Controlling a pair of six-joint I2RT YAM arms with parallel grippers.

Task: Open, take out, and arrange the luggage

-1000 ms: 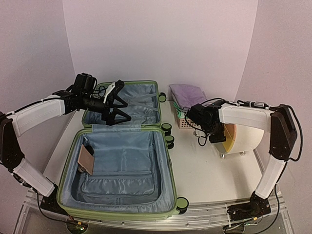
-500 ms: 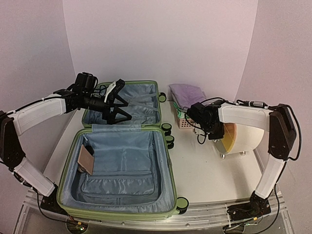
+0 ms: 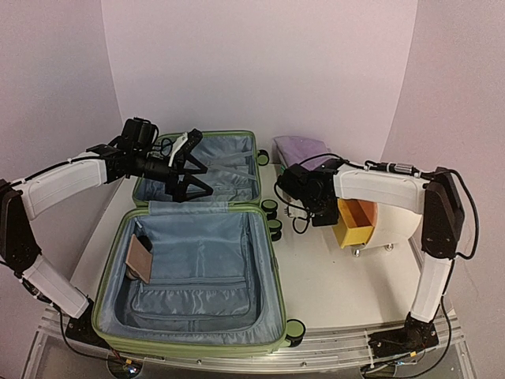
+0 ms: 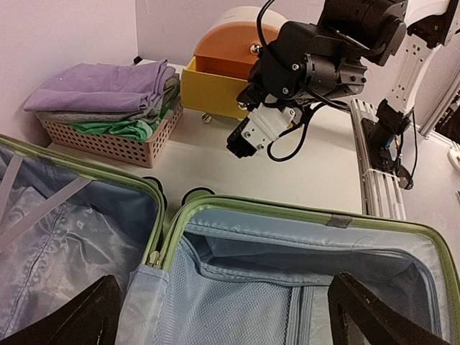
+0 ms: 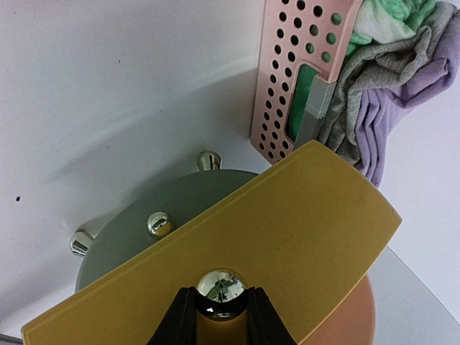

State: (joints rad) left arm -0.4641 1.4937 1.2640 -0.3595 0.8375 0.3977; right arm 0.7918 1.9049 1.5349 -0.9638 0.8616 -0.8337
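Two halves of the luggage (image 3: 272,272) lie open and flat along the left edge of the tabletop, one half toward the near edge, the other toward the far edge. From overhead, a flat brown item (image 3: 140,259) rests against the left wall of the near half; what it is cannot be made out. The left gripper (image 3: 201,179) hangs over the far half with its jaws spread and nothing between them. The right gripper (image 3: 328,213) meets the yellow drawer (image 3: 355,223), which stands out from the cream drum (image 3: 401,221) near the right edge. Its grip cannot be read from this view. The right arm hides most of the pink basket (image 3: 293,198).

The left wrist camera shows only its two dark fingertips (image 4: 75,316), cut off at the lower corners and wide apart above the lining. Folded clothes (image 4: 100,86) fill the basket at the far edge. The right gripper covers part of the drawer front.

The right wrist camera shows both fingers (image 5: 184,320) closed against a chrome knob (image 5: 221,291) on the drawer front. Their lower parts are cut off.
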